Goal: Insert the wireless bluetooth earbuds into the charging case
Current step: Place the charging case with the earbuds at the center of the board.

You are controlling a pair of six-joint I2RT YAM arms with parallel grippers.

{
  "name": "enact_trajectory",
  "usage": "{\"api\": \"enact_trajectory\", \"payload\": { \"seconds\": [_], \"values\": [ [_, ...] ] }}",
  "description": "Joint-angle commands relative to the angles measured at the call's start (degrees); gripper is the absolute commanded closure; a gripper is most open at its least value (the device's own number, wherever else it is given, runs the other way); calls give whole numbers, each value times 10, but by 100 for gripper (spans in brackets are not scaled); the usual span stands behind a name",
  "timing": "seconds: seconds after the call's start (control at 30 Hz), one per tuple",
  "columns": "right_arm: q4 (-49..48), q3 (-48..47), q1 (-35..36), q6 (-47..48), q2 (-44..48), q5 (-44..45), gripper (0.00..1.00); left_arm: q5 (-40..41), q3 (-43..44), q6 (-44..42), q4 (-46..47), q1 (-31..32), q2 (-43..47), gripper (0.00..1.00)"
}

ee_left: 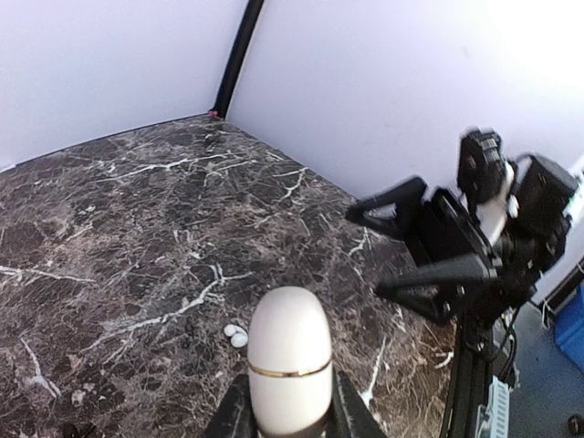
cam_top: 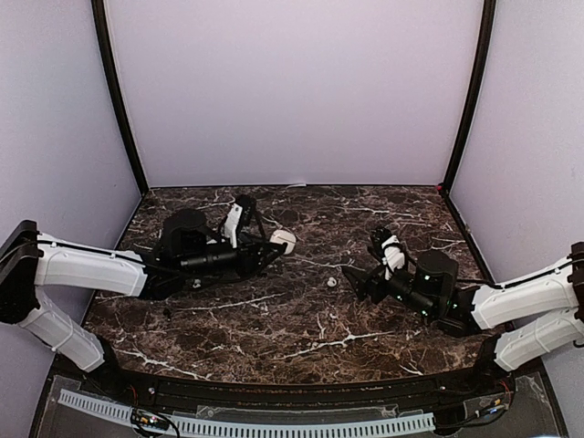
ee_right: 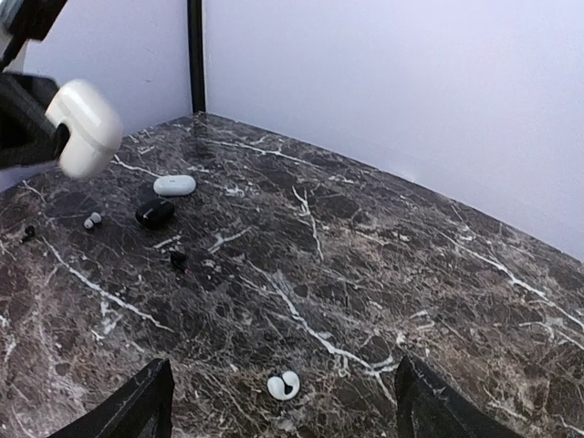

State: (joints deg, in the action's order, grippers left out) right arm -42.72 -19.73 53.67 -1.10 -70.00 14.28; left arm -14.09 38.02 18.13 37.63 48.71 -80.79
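Note:
A white oval charging case with a thin gold seam, its lid closed, is raised above the table, and my left gripper is shut on its lower half. It also shows in the top view, case at the left gripper. Two tiny white earbuds lie touching each other on the marble, earbuds just beyond and left of the case, earbuds. My right gripper stands open low over the table, one finger on each side of them, touching nothing. The right gripper sits just right of them.
Dark marble table with white walls at the back and sides. Far off in the right wrist view lie a flat white case, a black case, another small white earbud pair and a small black piece.

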Motion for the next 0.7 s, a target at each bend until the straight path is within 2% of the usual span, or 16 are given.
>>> {"api": "enact_trajectory", "payload": {
  "seconds": [0.0, 0.4, 0.67],
  "values": [
    [-85, 13, -2, -23, -30, 34, 18, -11, 97, 73, -93, -30, -58, 87],
    [-73, 6, -2, -23, -31, 85, 17, -28, 302, 93, -186, -97, -277, 88],
    [-56, -10, -1, -28, -52, 80, 17, -71, 375, 143, -150, -107, -375, 88]
  ]
}}
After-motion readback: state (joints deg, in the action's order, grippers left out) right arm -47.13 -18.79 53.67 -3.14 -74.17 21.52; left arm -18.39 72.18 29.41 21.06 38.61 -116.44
